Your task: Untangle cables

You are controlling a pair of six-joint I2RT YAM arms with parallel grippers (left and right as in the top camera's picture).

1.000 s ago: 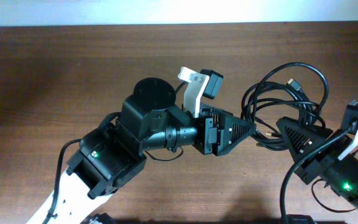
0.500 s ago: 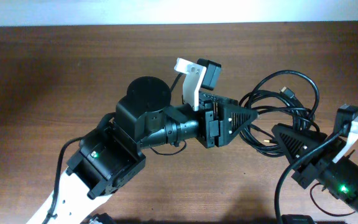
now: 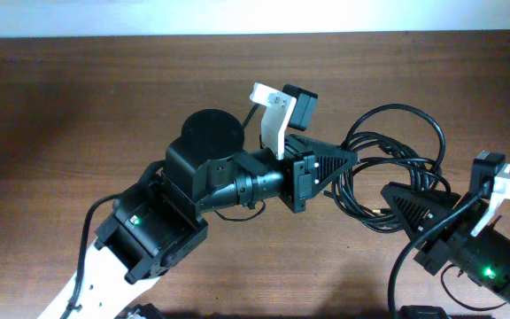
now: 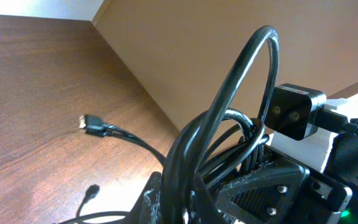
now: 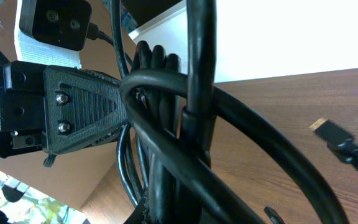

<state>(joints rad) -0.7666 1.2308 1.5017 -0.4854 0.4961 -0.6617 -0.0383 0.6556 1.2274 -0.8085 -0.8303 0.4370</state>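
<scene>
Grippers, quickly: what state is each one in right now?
Left gripper: closed on the cables.
Right gripper: closed, also holding the cables.

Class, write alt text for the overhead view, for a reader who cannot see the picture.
A tangle of thin black cables is gripped from two sides by black robot arms above a dark brown wooden table. The left hand is shut on the tangle's left edge; the right hand is shut on its lower edge.
</scene>
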